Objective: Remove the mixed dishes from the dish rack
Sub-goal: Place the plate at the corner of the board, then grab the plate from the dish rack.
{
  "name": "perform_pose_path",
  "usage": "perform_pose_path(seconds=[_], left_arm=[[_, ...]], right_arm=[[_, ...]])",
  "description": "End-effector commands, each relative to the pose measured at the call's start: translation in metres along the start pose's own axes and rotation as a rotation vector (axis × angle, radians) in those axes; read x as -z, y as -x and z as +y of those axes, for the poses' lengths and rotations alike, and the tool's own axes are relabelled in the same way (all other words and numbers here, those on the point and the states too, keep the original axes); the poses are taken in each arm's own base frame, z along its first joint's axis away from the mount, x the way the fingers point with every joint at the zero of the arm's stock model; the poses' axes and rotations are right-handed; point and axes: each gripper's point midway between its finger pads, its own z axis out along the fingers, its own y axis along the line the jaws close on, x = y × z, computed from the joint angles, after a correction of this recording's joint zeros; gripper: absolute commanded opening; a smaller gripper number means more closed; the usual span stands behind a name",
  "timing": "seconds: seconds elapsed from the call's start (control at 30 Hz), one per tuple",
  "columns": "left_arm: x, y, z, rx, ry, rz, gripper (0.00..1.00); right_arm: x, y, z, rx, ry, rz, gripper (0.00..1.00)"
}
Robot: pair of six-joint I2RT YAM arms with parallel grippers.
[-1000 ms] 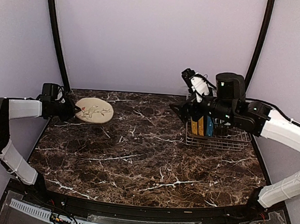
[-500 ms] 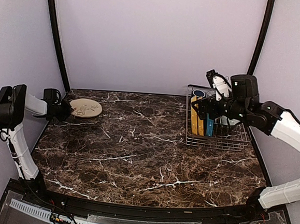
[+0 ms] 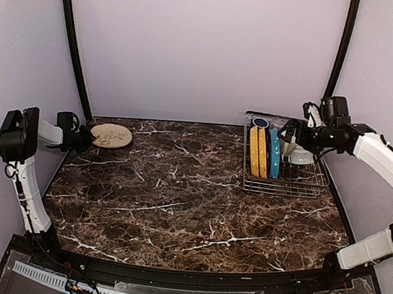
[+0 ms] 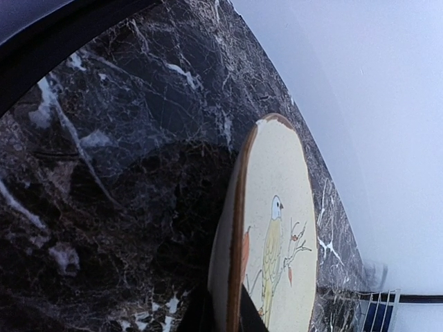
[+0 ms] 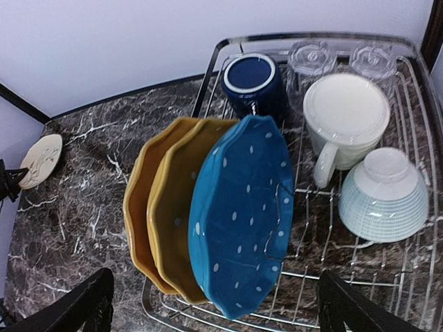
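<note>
Fingers of the left gripper (image 3: 81, 139) are pinched on the rim of the cream bird plate (image 3: 111, 135), which lies nearly flat at the far left corner of the marble table (image 3: 178, 207). The right gripper (image 3: 294, 131) hangs with fingers (image 5: 83, 308) spread wide above the dish rack (image 3: 285, 191); the yellow plates (image 5: 156, 207), blue dotted plate (image 5: 239, 214), navy mug (image 5: 250, 79), cream mug (image 5: 346, 111) and pale bowl (image 5: 384, 194) sit in it, below and apart from those fingers.

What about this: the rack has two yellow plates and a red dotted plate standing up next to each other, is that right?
Almost. The dotted plate is blue, not red. The right wrist view shows it standing up next to the two yellow plates in the rack.
</note>
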Motion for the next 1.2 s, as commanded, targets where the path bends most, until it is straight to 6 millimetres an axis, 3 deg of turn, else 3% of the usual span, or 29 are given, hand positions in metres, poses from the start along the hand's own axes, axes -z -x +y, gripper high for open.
perform_pose_path(seconds=[0.0, 0.27, 0.6, 0.7, 0.87, 1.0, 1.17], left_arm=[[-0.005, 0.007, -0.02, -0.009, -0.075, 0.016, 0.11], [-0.014, 0.018, -0.017, -0.044, -0.034, 0.02, 0.23], [-0.008, 0.027, -0.011, -0.091, 0.084, 0.053, 0.69], [0.001, 0.027, -0.013, -0.08, 0.109, 0.064, 0.79], [0.033, 0.025, -0.041, -0.078, 0.045, 0.05, 0.89], [0.06, 0.017, -0.092, -0.166, -0.068, 0.021, 0.91], [0.084, -0.024, -0.164, -0.356, -0.188, 0.046, 0.91]], right_arm=[[-0.009, -0.018, 0.021, -0.092, 0.152, 0.125, 0.99], [-0.008, -0.02, 0.029, -0.062, 0.203, 0.127, 0.99], [-0.004, -0.018, 0.039, -0.02, 0.249, 0.129, 0.99], [-0.003, -0.023, 0.032, -0.018, 0.213, 0.124, 0.99], [-0.004, -0.031, 0.02, 0.008, 0.154, 0.134, 0.97], [-0.013, -0.032, 0.013, 0.025, 0.115, 0.156, 0.83], [-0.029, -0.029, 0.007, 0.062, 0.071, 0.171, 0.66]])
